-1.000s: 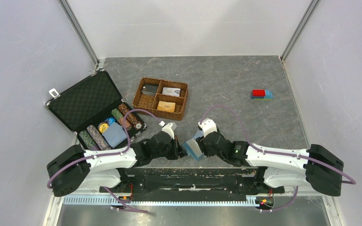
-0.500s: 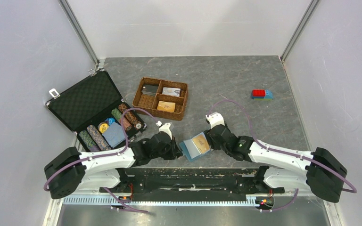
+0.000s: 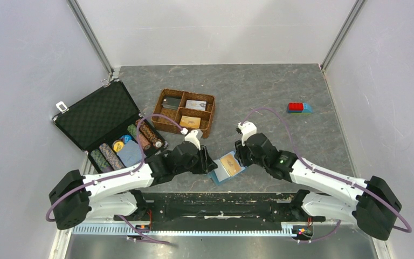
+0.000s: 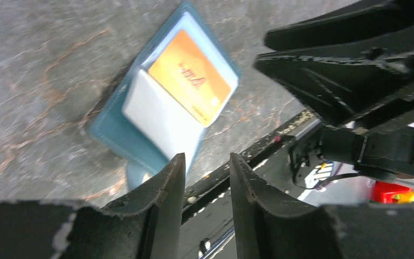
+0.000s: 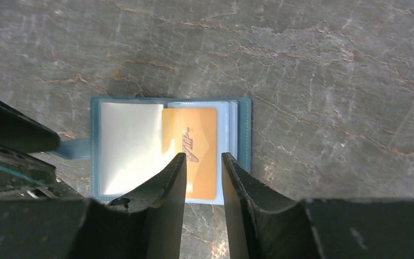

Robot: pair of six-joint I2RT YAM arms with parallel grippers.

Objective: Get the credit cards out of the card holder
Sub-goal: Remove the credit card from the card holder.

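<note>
Lying open and flat on the counter (image 3: 280, 86) at the lower centre of the overhead view, the card holder (image 3: 226, 168) bares an orange credit card (image 3: 230, 163) on its right page, probably spread so cards can be pulled. The left gripper (image 3: 207, 162) sits just left of it and the right gripper (image 3: 240, 156) just right, both with jaws slightly spread, pinching nothing.

Grey marbled table (image 3: 259, 91), pale walls (image 3: 215, 32) on three sides. At the left, black case (image 3: 99, 116) lying open, foam-lined lid tipped back toward the far left. In its base, rows of striped chips (image 3: 140, 135) beside a flat blue item (image 3: 131, 154). Just right of the case, not touching: brown wicker tray (image 3: 182, 110) split into three compartments. Far right, well apart from both: small toy block (image 3: 298, 108), red above blue.
</note>
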